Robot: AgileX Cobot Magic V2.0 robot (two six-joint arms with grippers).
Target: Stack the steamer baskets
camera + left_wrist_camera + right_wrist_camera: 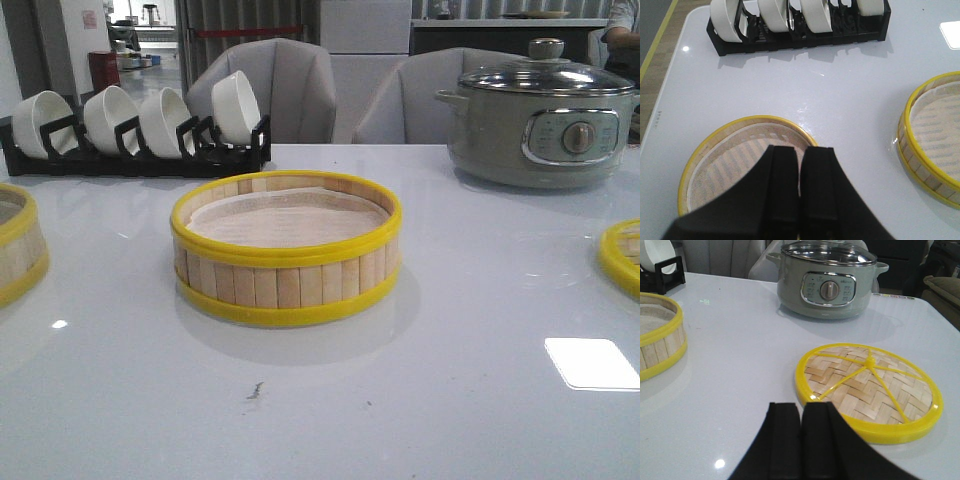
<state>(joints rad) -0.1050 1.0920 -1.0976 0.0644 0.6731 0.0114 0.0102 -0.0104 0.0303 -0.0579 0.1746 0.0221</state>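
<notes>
A glossy white table (420,400) fills the scene, with grey chairs (290,85) behind its far edge. At the far right stands a grey-green electric pot (540,125) with a glass lid and a round dial. Along the far left runs a black rack (135,155) holding four white bowls (235,105) on edge. One steamer basket (285,250), with pale slat walls and yellow rims, sits upright at the table's centre, a pale liner inside it. A second basket (18,250) lies at the left edge, well apart from the first and partly cut off in the front view; the left wrist view shows it open-topped with a slatted floor. The flat woven lid (867,390), yellow-rimmed with yellow spokes, lies at the right edge, near side of the pot and apart from it. The left gripper (799,200) hangs above the left basket with its black fingers (780,190) pressed together and nothing between them. The right gripper (801,450) hangs just beside the lid, its fingers (785,440) likewise closed and empty. Nothing is stacked yet.
</notes>
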